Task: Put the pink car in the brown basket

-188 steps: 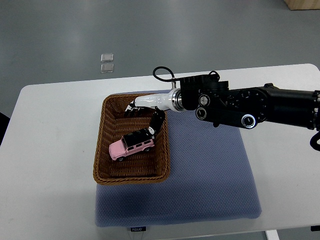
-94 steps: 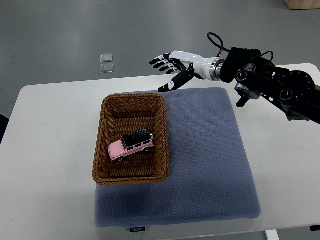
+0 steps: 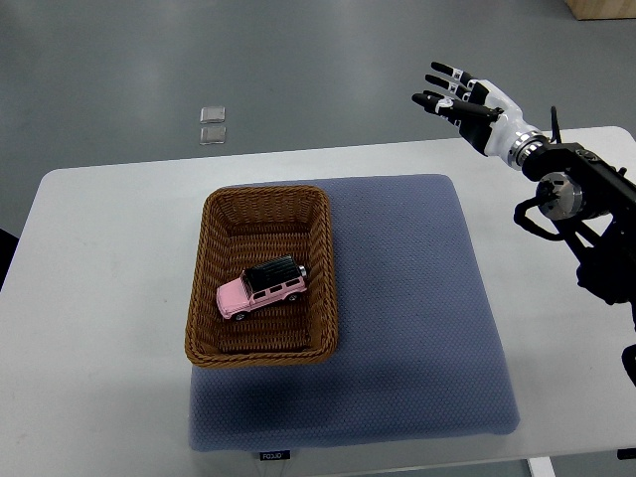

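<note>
The pink car [image 3: 262, 287], with a black roof, lies on the floor of the brown wicker basket [image 3: 210, 238], slightly tilted, nose towards the lower left. The basket stands on the left part of the blue-grey mat [image 3: 407, 298]. My right hand [image 3: 459, 97] is raised high at the upper right, far from the basket, with its fingers spread and holding nothing. Its black arm runs down the right edge. The left arm does not show.
The mat lies on a white table [image 3: 99, 298]. Two small clear squares [image 3: 212, 124] lie on the grey floor beyond the table's far edge.
My right hand let go of the car in the basket, then drew back up and to the right, away from the basket. The car stayed where it was.
</note>
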`<state>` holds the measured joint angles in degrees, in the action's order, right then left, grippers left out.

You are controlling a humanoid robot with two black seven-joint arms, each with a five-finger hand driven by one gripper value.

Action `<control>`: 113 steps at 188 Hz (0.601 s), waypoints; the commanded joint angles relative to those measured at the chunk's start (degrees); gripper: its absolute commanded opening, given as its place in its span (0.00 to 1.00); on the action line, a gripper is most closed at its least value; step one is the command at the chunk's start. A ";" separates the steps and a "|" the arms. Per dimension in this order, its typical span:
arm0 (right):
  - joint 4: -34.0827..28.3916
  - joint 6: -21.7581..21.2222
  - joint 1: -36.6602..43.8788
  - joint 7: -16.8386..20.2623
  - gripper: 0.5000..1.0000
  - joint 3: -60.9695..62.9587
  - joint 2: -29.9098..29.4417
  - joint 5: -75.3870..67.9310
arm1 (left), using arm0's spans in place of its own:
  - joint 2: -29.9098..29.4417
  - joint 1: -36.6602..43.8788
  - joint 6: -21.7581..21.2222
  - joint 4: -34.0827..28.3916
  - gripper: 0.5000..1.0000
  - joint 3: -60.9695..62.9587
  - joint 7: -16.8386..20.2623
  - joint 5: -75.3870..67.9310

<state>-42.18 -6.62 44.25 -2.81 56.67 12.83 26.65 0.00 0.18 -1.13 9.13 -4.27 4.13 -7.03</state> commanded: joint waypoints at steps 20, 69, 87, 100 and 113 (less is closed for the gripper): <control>3.24 1.25 -2.06 -3.08 0.79 0.46 -0.18 -13.47 | 0.00 0.00 -0.01 0.01 1.00 0.05 0.00 0.00; 7.46 0.73 -2.15 -5.62 0.79 0.46 -0.18 -17.86 | 0.00 0.00 -0.01 -0.08 1.00 0.05 0.00 0.00; 7.64 0.64 -2.15 -5.80 0.79 0.72 -0.18 -18.74 | 0.00 0.00 -0.01 0.01 1.00 -0.03 0.00 0.00; 7.64 0.64 -2.15 -5.89 0.79 0.64 -0.09 -18.74 | 0.00 0.00 -0.01 0.01 1.00 0.05 0.00 0.00; 7.72 0.82 -2.15 -5.89 0.80 0.55 0.09 -18.65 | 0.00 0.00 -0.01 0.01 1.00 -0.03 0.00 0.00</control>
<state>-34.55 -5.95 42.10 -8.61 57.35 12.69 8.03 0.00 0.18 -1.15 9.13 -4.22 4.13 -7.03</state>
